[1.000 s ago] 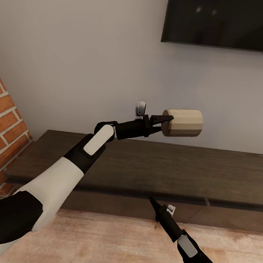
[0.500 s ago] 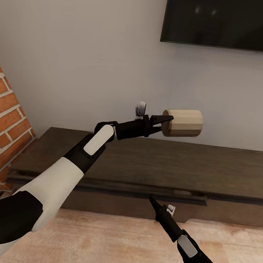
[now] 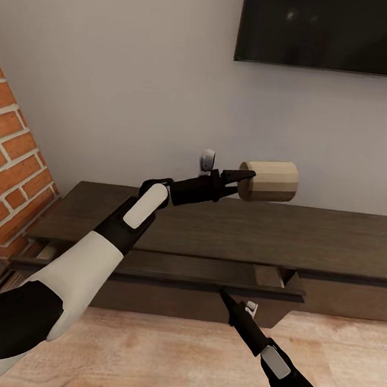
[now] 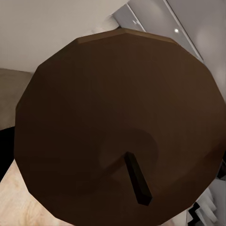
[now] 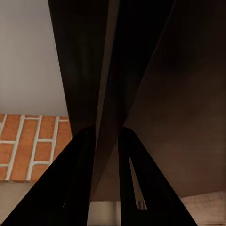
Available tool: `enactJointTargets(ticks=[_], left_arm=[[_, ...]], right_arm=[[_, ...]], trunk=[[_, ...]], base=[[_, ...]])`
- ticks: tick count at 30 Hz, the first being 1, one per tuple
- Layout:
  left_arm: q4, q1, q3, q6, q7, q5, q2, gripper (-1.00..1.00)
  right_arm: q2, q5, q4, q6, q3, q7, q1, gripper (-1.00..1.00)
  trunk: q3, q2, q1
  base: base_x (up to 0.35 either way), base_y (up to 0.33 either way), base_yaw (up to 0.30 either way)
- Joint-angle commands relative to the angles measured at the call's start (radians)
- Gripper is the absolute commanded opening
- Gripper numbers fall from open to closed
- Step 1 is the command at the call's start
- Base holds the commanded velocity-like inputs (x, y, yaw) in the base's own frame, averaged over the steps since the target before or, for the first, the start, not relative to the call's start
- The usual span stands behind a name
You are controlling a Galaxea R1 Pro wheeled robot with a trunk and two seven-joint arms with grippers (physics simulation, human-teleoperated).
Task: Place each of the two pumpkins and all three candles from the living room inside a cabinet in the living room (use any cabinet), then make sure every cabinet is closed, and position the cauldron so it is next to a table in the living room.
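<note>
Cabinet [image 3: 225, 232] drawer now further out, right tool [image 3: 225, 296] pinching its edge; left tool [image 3: 247, 176] grips candle [image 3: 270, 181].

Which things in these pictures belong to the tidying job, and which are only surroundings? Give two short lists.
Job:
candle, held sideways in the left gripper
cabinet, its drawer pulled partly out
right gripper at the drawer front

Surroundings:
television
brick wall
wooden floor

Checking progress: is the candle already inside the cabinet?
No, the left hand holds the candle in the air above the cabinet top.
</note>
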Motion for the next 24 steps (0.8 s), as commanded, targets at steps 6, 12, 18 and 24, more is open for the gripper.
enactJointTargets(ticks=[6,12,18,24], left_arm=[[0.000,0.000,0.001,0.006,-0.001,0.008,0.000,-1.00],[0.000,0.000,0.000,0.006,-0.001,0.008,0.000,-1.00],[0.000,-0.001,0.001,0.006,-0.001,0.008,0.000,-1.00],[0.000,-0.001,0.000,0.006,-0.001,0.008,0.000,-1.00]], right_arm=[[-0.002,-0.006,0.007,0.001,0.004,0.000,0.000,-1.00],[-0.002,-0.006,0.007,0.001,0.005,0.000,0.000,-1.00],[-0.002,-0.006,0.007,0.001,0.006,0.000,0.000,-1.00],[-0.002,-0.006,0.007,0.001,0.004,-0.002,0.000,-1.00]], trunk=[[-0.001,0.000,0.000],[-0.001,0.000,0.000],[-0.001,0.000,0.000],[-0.001,0.000,0.000]], base=[[-0.162,0.000,0.000],[-0.162,0.000,0.000],[-0.162,0.000,0.000],[-0.165,0.000,0.000]])
